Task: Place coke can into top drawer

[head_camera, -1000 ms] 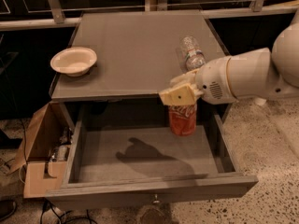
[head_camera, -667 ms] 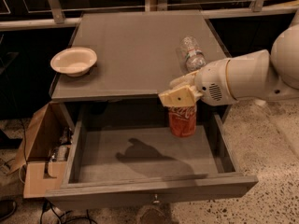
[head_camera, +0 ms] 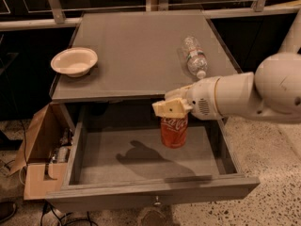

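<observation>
The red coke can (head_camera: 173,131) with white script hangs upright under my gripper (head_camera: 171,108), which is shut on the can's top. The can is held inside the open top drawer (head_camera: 141,157), above its floor at the right of the middle, with its shadow on the floor to the left. The drawer is pulled far out, its front panel (head_camera: 155,194) with a small knob nearest the camera. My white arm (head_camera: 244,95) reaches in from the right.
On the cabinet top (head_camera: 141,51) lie a clear plastic water bottle (head_camera: 194,55) on its side at the right and a white bowl (head_camera: 74,61) at the left. An open cardboard box (head_camera: 40,154) stands on the floor left of the drawer.
The gripper and the can sit slightly lower and further over the drawer than before; the bottle, the bowl and the drawer have not moved.
</observation>
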Motion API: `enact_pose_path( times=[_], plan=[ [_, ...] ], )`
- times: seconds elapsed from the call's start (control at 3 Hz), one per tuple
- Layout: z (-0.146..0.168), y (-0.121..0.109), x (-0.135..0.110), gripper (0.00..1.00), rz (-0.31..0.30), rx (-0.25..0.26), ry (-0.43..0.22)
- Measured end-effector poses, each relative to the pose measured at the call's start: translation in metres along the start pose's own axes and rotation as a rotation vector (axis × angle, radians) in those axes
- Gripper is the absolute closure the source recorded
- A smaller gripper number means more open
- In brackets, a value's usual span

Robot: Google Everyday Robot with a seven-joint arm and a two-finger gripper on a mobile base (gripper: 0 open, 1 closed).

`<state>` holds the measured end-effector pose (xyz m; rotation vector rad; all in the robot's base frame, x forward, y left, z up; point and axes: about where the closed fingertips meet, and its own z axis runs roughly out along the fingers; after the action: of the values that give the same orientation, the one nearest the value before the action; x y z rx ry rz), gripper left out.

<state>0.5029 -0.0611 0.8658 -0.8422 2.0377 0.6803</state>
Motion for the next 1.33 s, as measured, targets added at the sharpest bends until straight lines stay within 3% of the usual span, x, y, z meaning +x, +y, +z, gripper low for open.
enact_pose_path(
  times=[0.33, 1.0, 1.33],
  plan=[
    [0.036, -0.018, 0.018, 1.0, 0.055, 0.076, -0.096],
    [0.051, -0.02, 0.03, 1.0, 0.08, 0.105, -0.092],
    [0.061, -0.03, 0.045, 1.0, 0.122, 0.157, -0.122]
  ],
)
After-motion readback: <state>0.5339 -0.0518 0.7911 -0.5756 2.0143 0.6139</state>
